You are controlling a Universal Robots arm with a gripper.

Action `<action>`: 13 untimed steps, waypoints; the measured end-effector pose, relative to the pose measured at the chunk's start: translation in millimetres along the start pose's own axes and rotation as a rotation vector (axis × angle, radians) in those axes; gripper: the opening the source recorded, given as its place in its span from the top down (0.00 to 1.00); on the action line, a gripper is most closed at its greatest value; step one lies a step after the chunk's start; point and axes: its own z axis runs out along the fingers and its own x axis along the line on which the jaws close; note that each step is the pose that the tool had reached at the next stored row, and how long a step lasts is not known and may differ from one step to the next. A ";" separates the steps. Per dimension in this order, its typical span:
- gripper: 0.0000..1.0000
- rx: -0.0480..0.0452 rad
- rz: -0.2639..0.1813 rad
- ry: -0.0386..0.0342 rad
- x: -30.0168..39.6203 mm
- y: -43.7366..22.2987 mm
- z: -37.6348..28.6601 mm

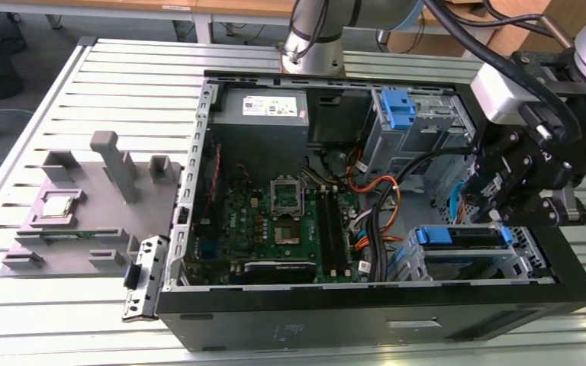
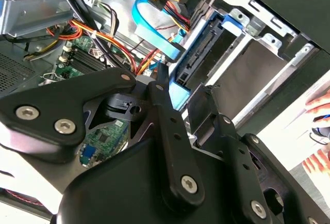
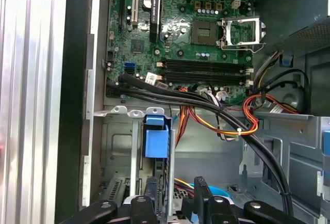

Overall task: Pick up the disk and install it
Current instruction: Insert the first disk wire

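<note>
1. The hand (image 2: 181, 87) is part open and empty, with its fingers (image 2: 164, 97) close by the end of the blue frame.
2. The disk is held on edge in the drive cage (image 1: 476, 263) of the open computer case (image 1: 375, 314), at the exterior view's right.
3. The case is laid on the slatted tabletop (image 1: 140, 69).

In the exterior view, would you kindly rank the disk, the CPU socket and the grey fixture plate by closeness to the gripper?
1. The disk, right beside the gripper.
2. The CPU socket, mid-motherboard.
3. The grey fixture plate, outside the case, exterior view's left.
</note>
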 end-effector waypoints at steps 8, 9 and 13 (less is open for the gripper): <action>0.58 0.0000 0.000 0.0000 -11.0 -0.2 1.6; 0.58 0.0000 0.000 0.0000 -11.9 -0.3 1.7; 0.58 0.0000 0.000 -0.0001 -14.1 -0.6 2.2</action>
